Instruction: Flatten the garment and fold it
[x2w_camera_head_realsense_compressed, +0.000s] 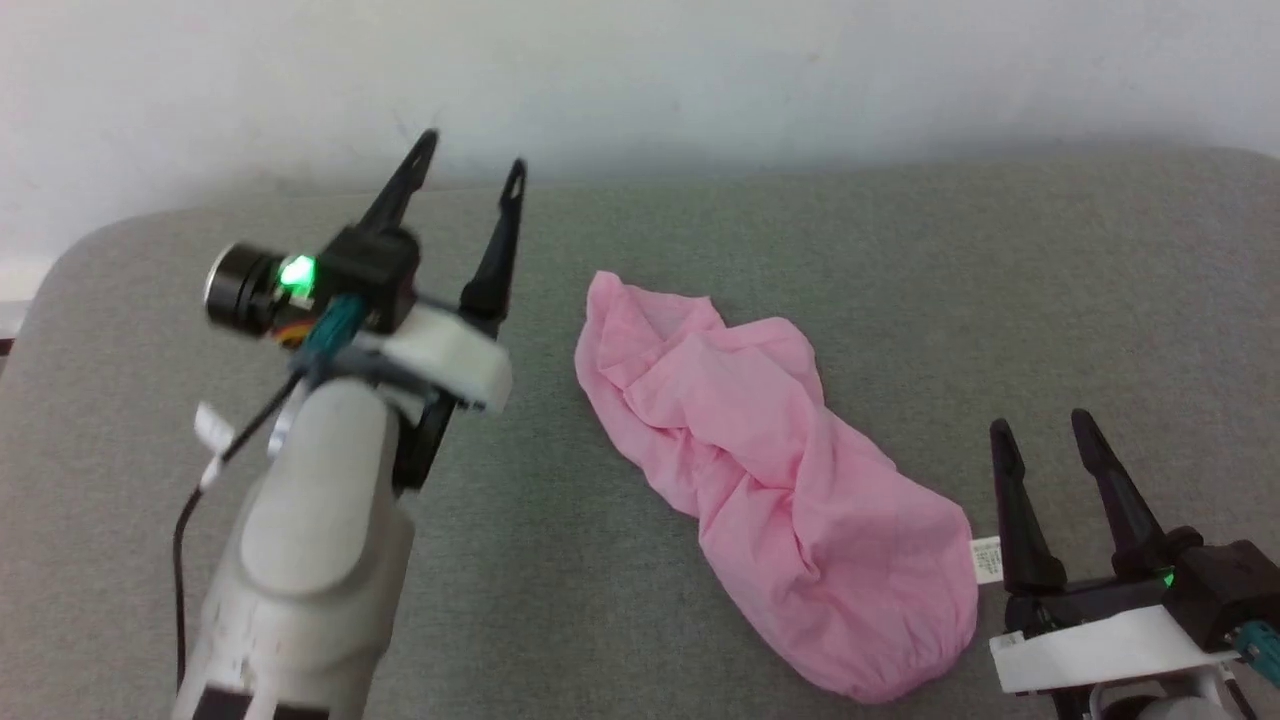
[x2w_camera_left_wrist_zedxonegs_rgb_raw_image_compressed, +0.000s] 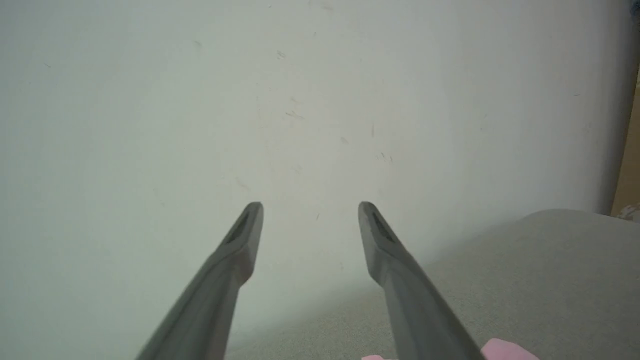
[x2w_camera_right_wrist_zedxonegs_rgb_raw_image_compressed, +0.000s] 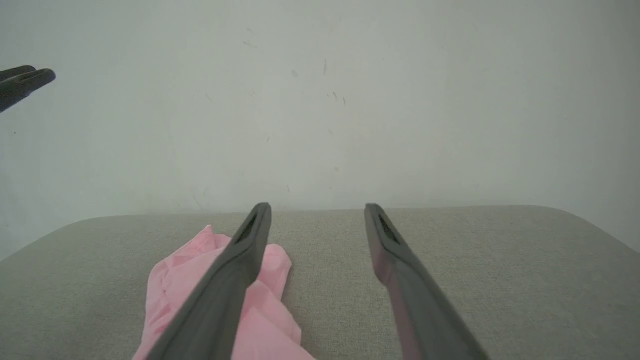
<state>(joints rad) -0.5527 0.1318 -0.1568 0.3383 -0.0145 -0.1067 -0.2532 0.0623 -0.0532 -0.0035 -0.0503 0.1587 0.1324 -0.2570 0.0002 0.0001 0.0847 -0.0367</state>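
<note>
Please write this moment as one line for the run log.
garment: crumpled on grey surface, not held | left hand: open, empty, left of garment | right hand: open, empty, beside garment

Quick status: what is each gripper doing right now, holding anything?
Left gripper: open, holding nothing.
Right gripper: open, holding nothing, beside the pink garment.

Head cam looks fwd & down from above onto the grey fabric bench (x2w_camera_head_realsense_compressed: 560, 560), mid-range, white wall (x2w_camera_head_realsense_compressed: 640, 70) across the top. It takes in my left pincer (x2w_camera_head_realsense_compressed: 473, 150) raised upper left & my right pincer (x2w_camera_head_realsense_compressed: 1041, 422) at lower right. Left wrist cam sits high, aimed nearly flat at the wall, catching the bench's far corner & a scrap of the garment (x2w_camera_left_wrist_zedxonegs_rgb_raw_image_compressed: 507, 351) at btm edge. Right wrist cam is well above the bench, facing the wall. It shares the garment & the bench's far edge w/ head cam.
</note>
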